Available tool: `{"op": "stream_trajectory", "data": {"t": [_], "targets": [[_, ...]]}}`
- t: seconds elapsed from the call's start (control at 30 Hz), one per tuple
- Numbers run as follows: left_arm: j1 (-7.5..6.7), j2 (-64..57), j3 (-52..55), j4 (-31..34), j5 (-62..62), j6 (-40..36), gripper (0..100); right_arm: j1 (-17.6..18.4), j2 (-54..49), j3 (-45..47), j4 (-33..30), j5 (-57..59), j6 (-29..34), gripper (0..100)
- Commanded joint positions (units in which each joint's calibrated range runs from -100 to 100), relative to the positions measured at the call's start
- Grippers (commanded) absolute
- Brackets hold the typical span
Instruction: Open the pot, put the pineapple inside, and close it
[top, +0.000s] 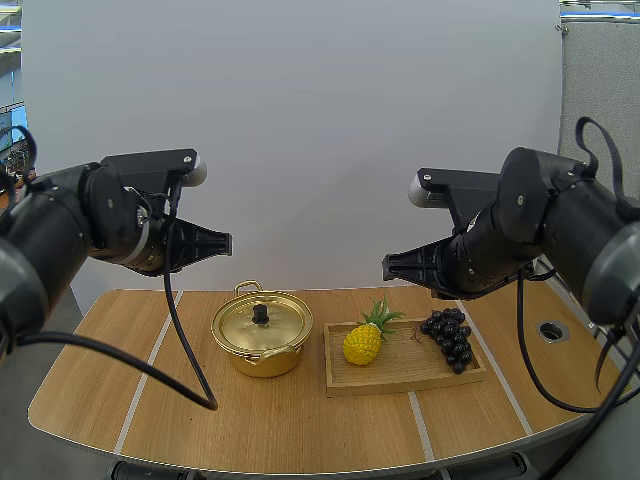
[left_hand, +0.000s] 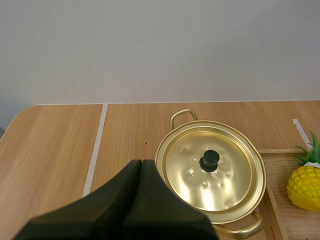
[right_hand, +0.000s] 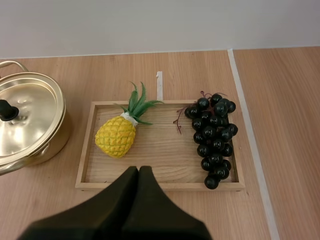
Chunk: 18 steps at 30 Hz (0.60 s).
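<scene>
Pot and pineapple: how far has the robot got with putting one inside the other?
Nothing looks done yet: the lid sits on the pot, and the pineapple lies on the wooden tray beside the grapes. Nothing is in hand: the left gripper and right gripper hang shut above the table. All steps remain: lift the lid, put the pineapple in, close the pot.

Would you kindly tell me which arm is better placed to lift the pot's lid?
Left: its shut jaws hang nearest the round gold metal lid; the right arm hovers over the rectangular wooden tray.
</scene>
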<state>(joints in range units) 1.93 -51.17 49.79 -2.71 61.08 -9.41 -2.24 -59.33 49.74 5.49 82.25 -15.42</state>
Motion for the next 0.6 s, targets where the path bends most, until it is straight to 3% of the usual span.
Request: {"op": "stream_trajectory", "data": {"t": [0.0, 0.03, 0.13, 0.23, 0.3, 0.4, 0.5, 0.57], "targets": [[0.02, 3.16, -0.28, -0.47, -2.04, 0.24, 3, -0.20, -0.02, -0.57, -0.23, -2.16, -0.53, 0], [0.02, 3.72, -0.28, -0.47, -2.04, 0.24, 6, -0.20, -0.02, -0.57, -0.23, -2.37, -0.53, 2], [0.02, 5.33, -0.28, -0.47, -2.04, 0.24, 16, -0.20, -0.02, -0.57, -0.23, -2.37, -0.53, 21], [0.02, 6.16, -0.28, -0.47, -2.04, 0.24, 37, -0.20, -0.02, -0.57, -0.23, -2.37, -0.53, 41], [0.02, 6.15, -0.28, -0.47, -2.04, 0.24, 49, -0.20, -0.02, -0.57, -0.23, -2.37, -0.53, 47], [0.02, 6.15, -0.28, -0.47, -2.04, 0.98, 79, -0.20, -0.02, -0.57, -0.23, -2.37, -0.53, 57], [0.02, 6.15, -0.28, -0.47, -2.04, 2.27, 100, -0.20, -0.02, -0.57, -0.23, -2.37, -0.53, 63], [0.02, 6.15, -0.28, -0.47, -2.04, 3.28, 100, -0.20, -0.02, -0.57, -0.23, -2.37, -0.53, 68]]}}
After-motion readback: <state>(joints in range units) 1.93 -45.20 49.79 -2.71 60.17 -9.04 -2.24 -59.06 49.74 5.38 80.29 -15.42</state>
